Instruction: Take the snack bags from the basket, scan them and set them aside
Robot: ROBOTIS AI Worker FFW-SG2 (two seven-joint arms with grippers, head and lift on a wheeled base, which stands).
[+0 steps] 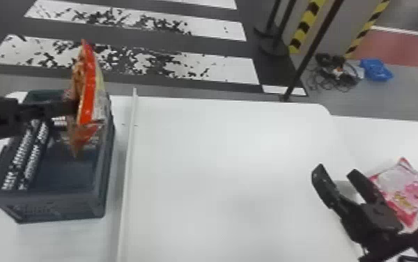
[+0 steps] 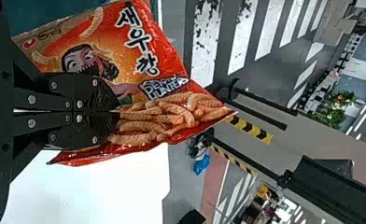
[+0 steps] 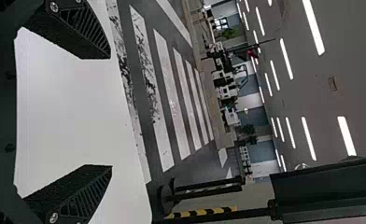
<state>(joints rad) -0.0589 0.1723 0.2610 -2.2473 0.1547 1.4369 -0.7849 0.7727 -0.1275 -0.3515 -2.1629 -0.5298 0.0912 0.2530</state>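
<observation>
Red bag (image 2: 165, 53), left fingers (image 1: 66, 108) pinching, fronts left wrist view; right fingers (image 1: 320, 177) gape empty.

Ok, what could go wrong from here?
- Slip: the left tool has the orange-red snack bag only between its fingertips; it might twist or drop.
- Snag: in the head view that bag hangs over the basket; its low corner could catch the rim.
- Bump: the open right tool is close to the pink bag and may knock it.
</observation>
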